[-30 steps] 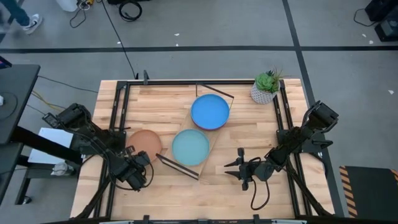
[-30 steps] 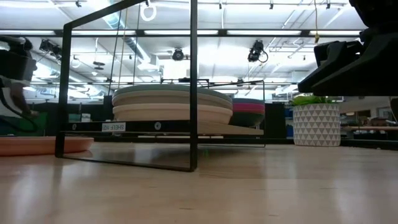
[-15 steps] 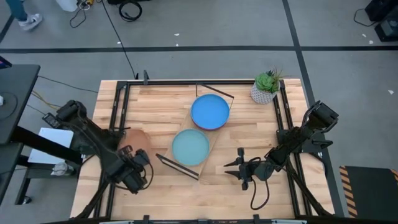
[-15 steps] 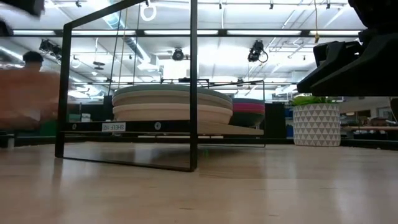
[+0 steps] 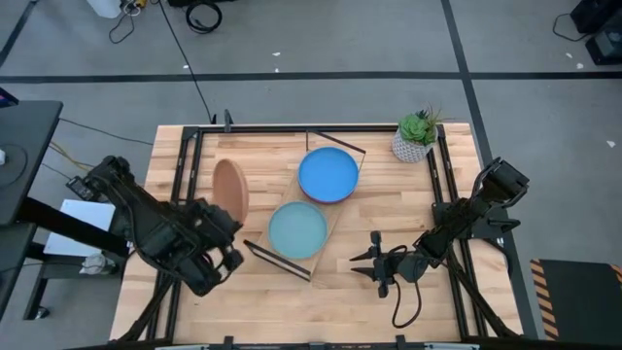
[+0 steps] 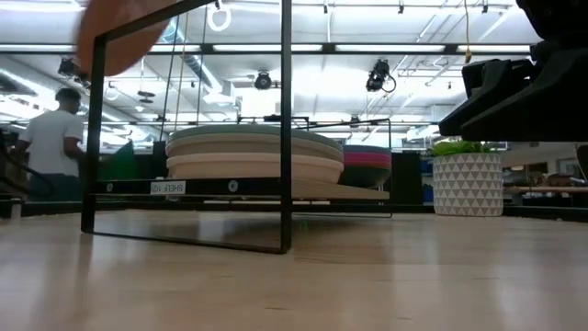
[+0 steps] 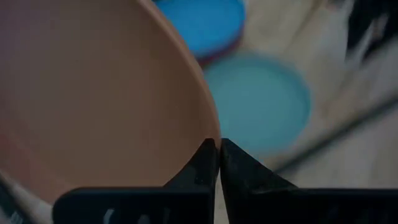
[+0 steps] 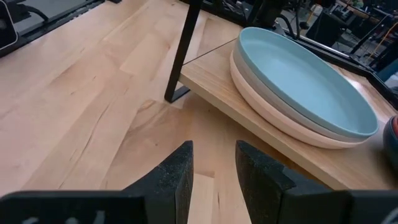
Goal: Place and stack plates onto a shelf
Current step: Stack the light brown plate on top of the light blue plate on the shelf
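My left gripper (image 5: 226,222) is shut on a terracotta brown plate (image 5: 230,188), which stands tipped on edge above the table left of the shelf; it fills the left wrist view (image 7: 93,93) and shows high in the low view (image 6: 119,37). The shelf (image 5: 335,219), a light wood board in a black wire frame, carries two stacks: one topped by a blue plate (image 5: 328,174), one by a pale blue plate (image 5: 297,229) lying on a cream plate (image 8: 280,115). My right gripper (image 5: 374,261) is open and hovers near the shelf's near right side (image 8: 211,168). My left gripper pinches the terracotta plate's rim (image 7: 213,138) between its two fingers (image 7: 205,158), on the edge nearest the table's near side. The plate is lifted clear of the table and tilted steeply, standing up from the fingers toward the far edge.
A potted green plant (image 5: 416,135) in a white pot stands at the table's far right corner. Black frame rails (image 5: 190,175) run along the table's left and right sides. A person (image 6: 55,138) stands in the room behind the table.
My left gripper rose from the table with the terracotta plate, which had lain flat left of the shelf. The plate is now lifted clear, tipped up on edge and shifted toward the far edge. The right arm kept still.
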